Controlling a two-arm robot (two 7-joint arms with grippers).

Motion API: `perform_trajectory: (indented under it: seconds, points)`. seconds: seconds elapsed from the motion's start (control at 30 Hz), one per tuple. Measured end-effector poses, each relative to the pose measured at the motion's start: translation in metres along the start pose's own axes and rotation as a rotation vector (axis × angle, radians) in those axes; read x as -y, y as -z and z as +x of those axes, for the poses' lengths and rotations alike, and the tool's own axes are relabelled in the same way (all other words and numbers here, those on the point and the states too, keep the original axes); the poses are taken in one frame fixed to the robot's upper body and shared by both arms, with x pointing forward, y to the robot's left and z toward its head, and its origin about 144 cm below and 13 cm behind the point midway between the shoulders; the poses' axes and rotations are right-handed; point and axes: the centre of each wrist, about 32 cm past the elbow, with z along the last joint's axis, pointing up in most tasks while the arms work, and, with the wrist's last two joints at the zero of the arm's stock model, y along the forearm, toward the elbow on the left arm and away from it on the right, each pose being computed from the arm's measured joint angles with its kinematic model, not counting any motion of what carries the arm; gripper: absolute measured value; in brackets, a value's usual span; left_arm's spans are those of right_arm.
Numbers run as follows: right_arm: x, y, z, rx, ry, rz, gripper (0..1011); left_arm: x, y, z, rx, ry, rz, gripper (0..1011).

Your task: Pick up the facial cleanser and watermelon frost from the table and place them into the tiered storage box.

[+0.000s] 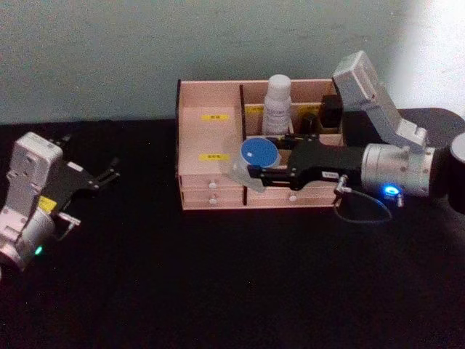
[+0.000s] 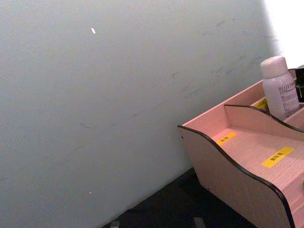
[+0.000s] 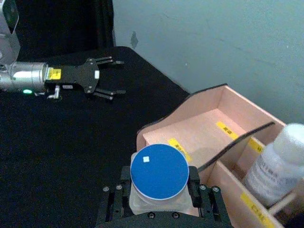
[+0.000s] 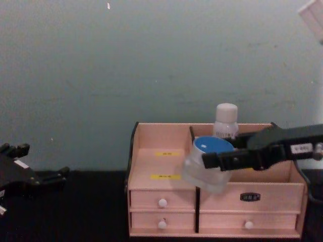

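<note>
Blue-lidded and clear-walled, the jar [image 1: 259,155] hangs in the right gripper [image 1: 253,167]. The gripper's fingers [image 3: 194,178] are clenched on the glass just under the lid. The jar is off the black worktop [image 1: 218,291] and held at the front of the box [image 1: 207,134], close to the central divider [image 1: 240,109]. From the chest view it looks slightly tipped. I cannot tell whether it is over the left section or the right one.

By my reading the task is a little past halfway. The cleanser [image 1: 277,102] is in the box, so that half looks done. The jar has been lifted and brought to the box but not set down. What is left is to pick a compartment, lower the jar into it and let go.

The box's left section is two bare steps, each with a yellow label [image 1: 215,156] and nothing on it. Right of the divider, the cleanser stands upright in the back tier, just beside the divider. A small dark item [image 1: 332,109] sits farther along the same back row, too dim to make out. The drawers [image 1: 203,182] along the front are closed.

The left gripper [image 1: 110,174] is low over the worktop at the left, well apart from the box. Its fingers are spread and hold nothing.
</note>
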Motion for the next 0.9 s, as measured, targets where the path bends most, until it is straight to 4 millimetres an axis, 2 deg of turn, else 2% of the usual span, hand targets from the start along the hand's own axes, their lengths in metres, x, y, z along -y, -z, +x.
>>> perform_trajectory:
  seconds: [0.27,0.9]
  points:
    - [-0.020,-0.010,0.008,0.007,-0.010,0.008,707,0.000,0.000,0.000,0.000,0.000,0.000,1001]
    - [-0.054,-0.020,0.021,0.000,-0.015,-0.003,707,0.000,0.000,0.000,0.000,0.000,0.000,1001]
